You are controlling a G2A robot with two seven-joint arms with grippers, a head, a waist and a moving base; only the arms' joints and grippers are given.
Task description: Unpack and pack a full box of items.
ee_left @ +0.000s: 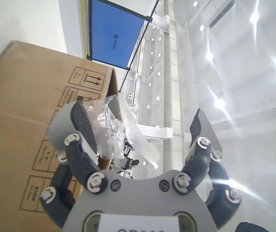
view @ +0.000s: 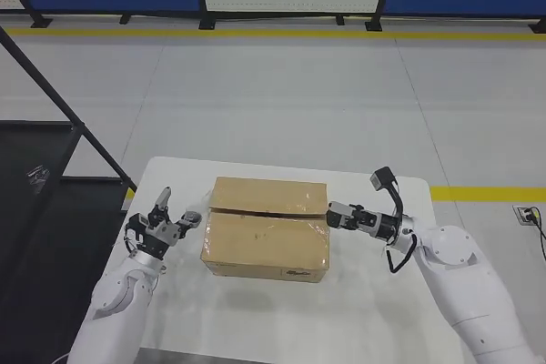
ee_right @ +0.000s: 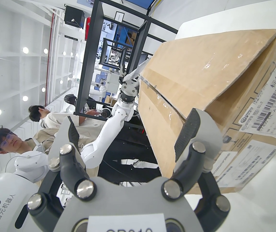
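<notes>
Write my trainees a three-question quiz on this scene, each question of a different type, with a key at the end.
1. True or false: the cardboard box on the table has its top flaps folded wide open, contents showing.
2. What clings to one finger of the left gripper? A) clear tape B) a paper label C) string
3. How do the jaws of the right gripper stand, and where is it?
Key: 1 false, the flaps lie down; 2 A; 3 open, holding nothing, at the box's end.

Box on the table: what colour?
The box is plain brown cardboard, white labels on one end; best in the right wrist view.
</notes>
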